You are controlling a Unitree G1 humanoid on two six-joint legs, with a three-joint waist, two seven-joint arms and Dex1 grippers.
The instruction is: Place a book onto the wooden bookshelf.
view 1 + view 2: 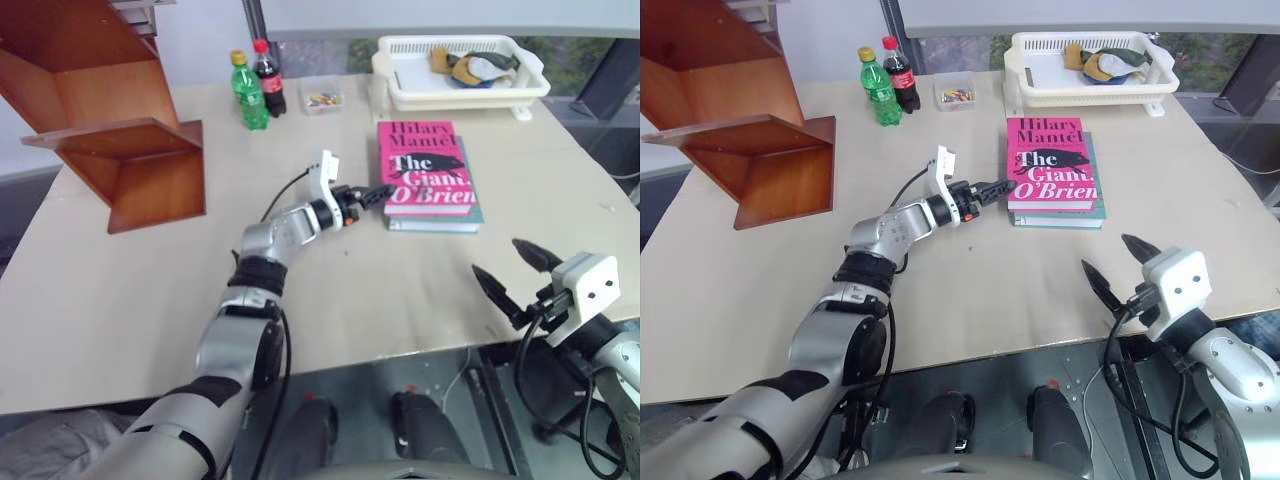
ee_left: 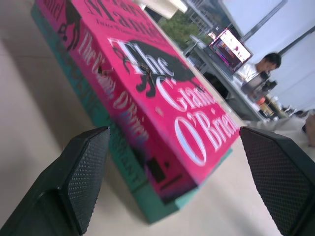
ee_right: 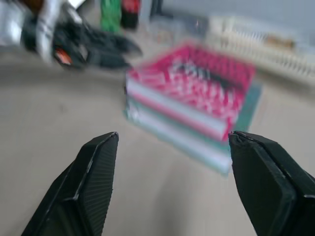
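The pink book [image 1: 428, 165] lies flat on top of a teal book [image 1: 436, 223] at the middle right of the table. My left gripper [image 1: 380, 195] points level at the stack's left edge. It is open, and in the left wrist view the pink book [image 2: 162, 103] and the stack's near corner lie just ahead between the two fingers. My right gripper [image 1: 498, 257] hangs open and empty by the table's front edge, short of the books. The wooden bookshelf [image 1: 120, 140] stands at the far left.
A green bottle [image 1: 248, 95], a cola bottle [image 1: 268, 78] and a small clear box [image 1: 322, 98] stand at the back. A white basket [image 1: 460, 85] holding cloths sits behind the books. A person [image 2: 263, 66] sits at a desk far off.
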